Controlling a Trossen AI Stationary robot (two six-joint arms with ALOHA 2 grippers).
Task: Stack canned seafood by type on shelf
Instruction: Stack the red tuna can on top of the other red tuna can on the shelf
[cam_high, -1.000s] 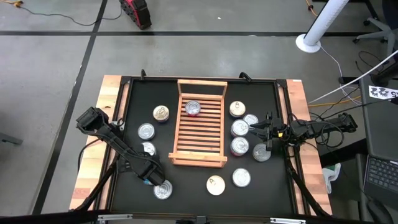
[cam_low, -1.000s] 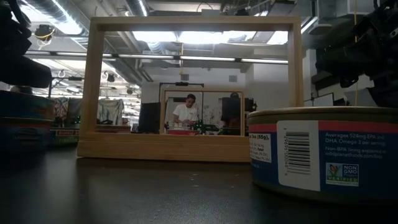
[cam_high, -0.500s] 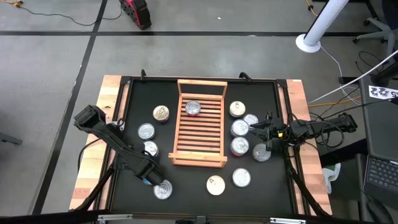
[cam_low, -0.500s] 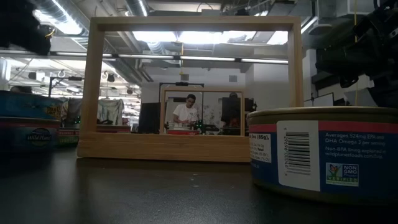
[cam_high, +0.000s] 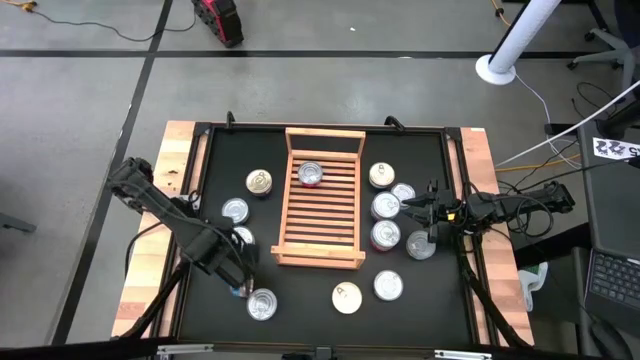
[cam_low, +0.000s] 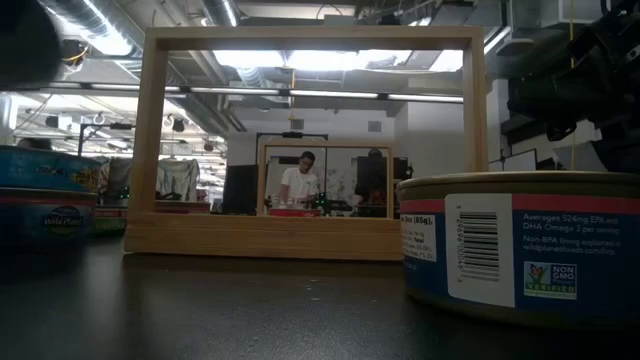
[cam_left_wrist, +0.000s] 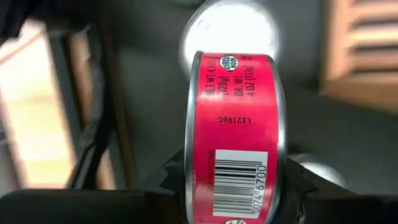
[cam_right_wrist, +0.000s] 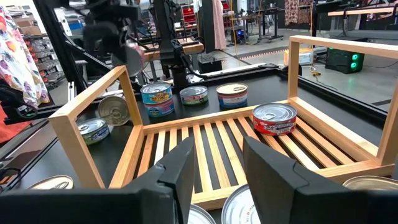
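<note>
Right now our left gripper (cam_left_wrist: 233, 186) is clamped on a red-labelled round flat tin with silver rims (cam_left_wrist: 235, 134), held on edge with the barcode facing the wrist camera; in the high view this gripper (cam_high: 238, 281) sits over the near-left part of the black table (cam_high: 300, 300), just beside a silver-lidded tin (cam_high: 262, 304). We judge the step as the carry: tin picked, not yet placed. Next move calls for swinging it across to the light wooden slatted rack (cam_high: 322, 196) and setting it by the one red tin with a silver lid (cam_high: 311, 173) already on the slats near the far rail, lid up, matching type. The rack lies close beside the left gripper, toward the table's middle. Our right gripper (cam_high: 415, 207) waits at the rack's right side among several silver-lidded tins (cam_high: 386, 205), fingers (cam_right_wrist: 180, 174) parted, holding nothing.
</note>
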